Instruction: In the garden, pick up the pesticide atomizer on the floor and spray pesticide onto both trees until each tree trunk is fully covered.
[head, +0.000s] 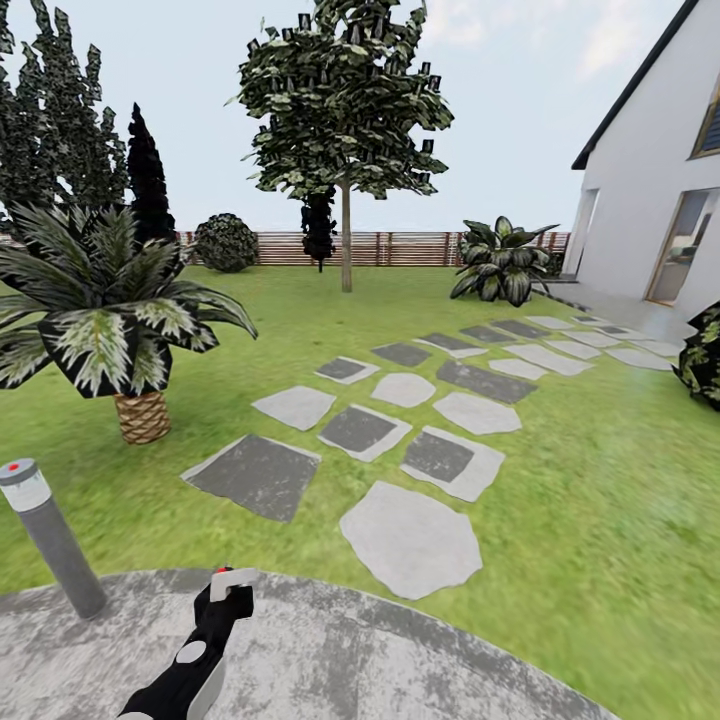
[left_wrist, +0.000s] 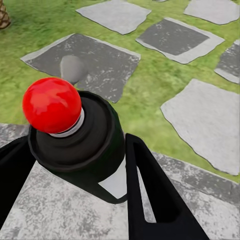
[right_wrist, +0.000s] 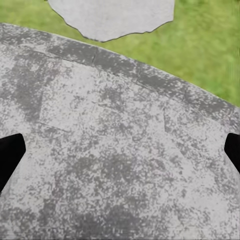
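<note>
Pesticide atomizer (left_wrist: 80, 140) upright, nozzle tree-ward (head: 345, 150)

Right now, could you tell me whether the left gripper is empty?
No, the left gripper has its fingers on either side of the pesticide atomizer.

Stepping stones (head: 410, 430) cross the lawn (head: 600, 480) from the patio (head: 330, 650) toward the house, fence (head: 400, 248) behind.

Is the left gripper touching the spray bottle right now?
Touching. In the left wrist view, the left gripper's dark fingers press against both sides of the spray bottle.
</note>
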